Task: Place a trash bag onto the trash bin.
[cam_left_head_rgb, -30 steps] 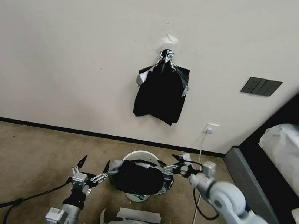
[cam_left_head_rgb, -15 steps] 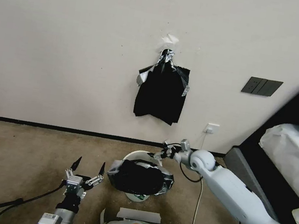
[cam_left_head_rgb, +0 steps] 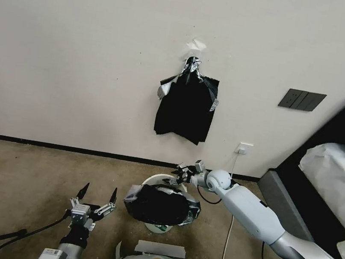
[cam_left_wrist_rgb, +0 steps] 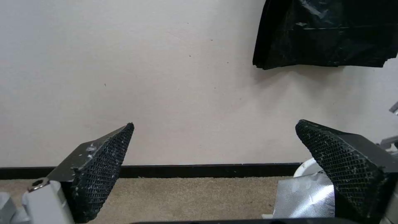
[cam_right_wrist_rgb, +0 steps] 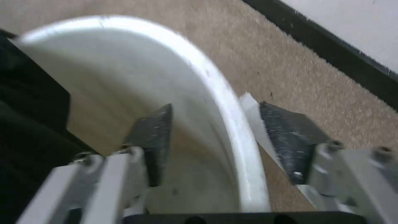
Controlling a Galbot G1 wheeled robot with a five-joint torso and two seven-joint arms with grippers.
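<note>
The cream-white trash bin point(cam_left_head_rgb: 157, 180) stands on the carpet before the wall. A crinkled black trash bag point(cam_left_head_rgb: 160, 206) is draped over its near half, while the far rim stays bare. At that far rim my right gripper point(cam_left_head_rgb: 175, 179) is closing. In the right wrist view, the right gripper point(cam_right_wrist_rgb: 215, 107) straddles the bin's rim point(cam_right_wrist_rgb: 232, 124), with one finger inside and one outside, and the bag point(cam_right_wrist_rgb: 25, 124) is dark at the left edge. My left gripper point(cam_left_head_rgb: 100, 189) stands open and holds nothing, left of the bin; the left gripper point(cam_left_wrist_rgb: 215, 124) faces the wall.
A flat bundle of black bags point(cam_left_head_rgb: 186, 108) hangs on the wall above the bin. A bed point(cam_left_head_rgb: 339, 171) stands at the right, and a white cable point(cam_left_head_rgb: 227, 241) runs down from a socket point(cam_left_head_rgb: 243, 148). Open carpet point(cam_left_head_rgb: 23, 176) lies to the left.
My right arm has swung from the bin's right side round to its far rim. The left gripper has drawn back from the bin, still open.
</note>
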